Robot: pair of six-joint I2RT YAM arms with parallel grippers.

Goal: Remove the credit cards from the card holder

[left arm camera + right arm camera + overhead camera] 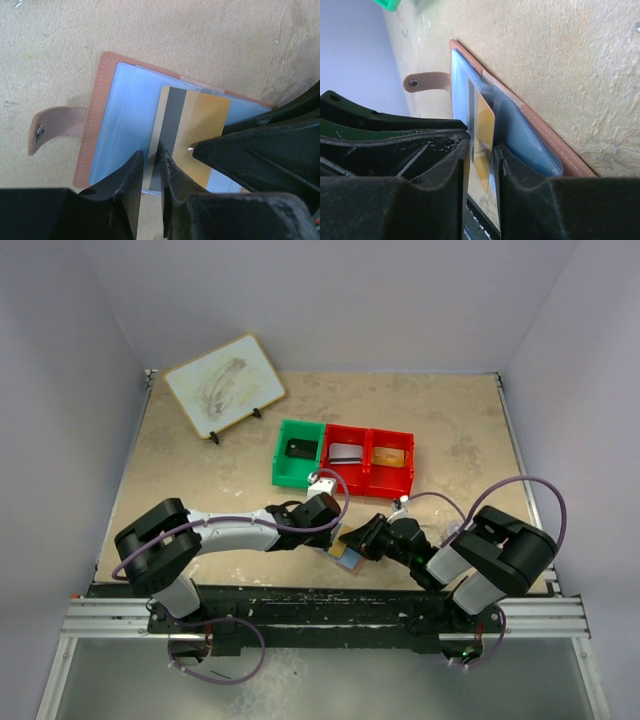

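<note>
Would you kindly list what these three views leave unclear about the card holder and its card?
- Top view: the card holder is small and mostly covered by both grippers.
- Left wrist view: the gold card's lower edge hides behind the left gripper; whether it pinches the card is unclear.
- Right wrist view: the right gripper blocks the holder's near end.
- Both wrist views: the gold card and the grippers hide whether more cards sit in the pockets.
- Top view: items in the red bins are too small.

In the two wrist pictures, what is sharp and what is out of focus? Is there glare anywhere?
Left wrist: card holder and card fairly sharp, own fingers soft, one small glint at the right fingertip on the card. Right wrist: strap sharp, green bin blurred, card's face shiny. Top: even light, soft shadows.
</note>
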